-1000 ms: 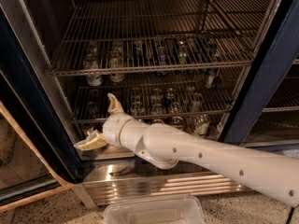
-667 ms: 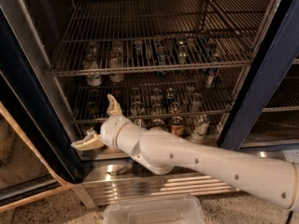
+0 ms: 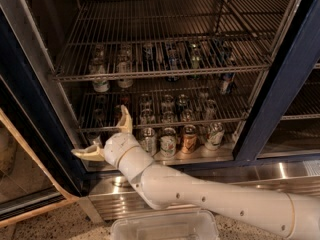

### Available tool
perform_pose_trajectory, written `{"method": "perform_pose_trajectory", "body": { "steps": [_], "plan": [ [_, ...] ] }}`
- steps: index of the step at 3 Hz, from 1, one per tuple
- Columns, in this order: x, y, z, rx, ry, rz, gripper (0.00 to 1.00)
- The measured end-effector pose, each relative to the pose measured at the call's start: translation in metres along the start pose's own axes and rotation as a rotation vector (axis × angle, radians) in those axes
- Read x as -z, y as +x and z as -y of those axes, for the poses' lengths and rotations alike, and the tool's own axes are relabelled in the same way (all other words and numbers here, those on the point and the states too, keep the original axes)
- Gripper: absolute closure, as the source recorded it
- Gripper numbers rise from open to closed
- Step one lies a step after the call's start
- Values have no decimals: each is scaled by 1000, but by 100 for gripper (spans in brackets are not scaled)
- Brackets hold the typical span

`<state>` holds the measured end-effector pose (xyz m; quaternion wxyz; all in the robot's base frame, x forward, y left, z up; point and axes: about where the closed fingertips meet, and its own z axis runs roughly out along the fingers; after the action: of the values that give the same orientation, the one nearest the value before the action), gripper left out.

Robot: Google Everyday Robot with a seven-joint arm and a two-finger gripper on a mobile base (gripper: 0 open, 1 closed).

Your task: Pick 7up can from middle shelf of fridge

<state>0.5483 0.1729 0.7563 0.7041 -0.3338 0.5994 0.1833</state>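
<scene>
The gripper is held low at the fridge's left front, fingers spread wide, nothing grasped.

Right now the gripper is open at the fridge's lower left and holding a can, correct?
Not quite. The gripper is open at the lower left of the fridge, but it holds nothing: the camera view shows its fingers spread wide with no can between them.
</scene>
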Motion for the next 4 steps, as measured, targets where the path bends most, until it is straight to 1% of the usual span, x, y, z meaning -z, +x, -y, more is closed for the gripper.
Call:
{"method": "perform_pose_trajectory", "body": {
  "steps": [1, 2, 3, 4],
  "plan": [
    [0, 6, 21, -6, 84, -11, 0],
    [0, 6, 21, -6, 83, -11, 0],
    [3, 2, 22, -26, 102, -17, 0],
    [14, -22, 25, -65, 129, -10, 0]
  ]
}}
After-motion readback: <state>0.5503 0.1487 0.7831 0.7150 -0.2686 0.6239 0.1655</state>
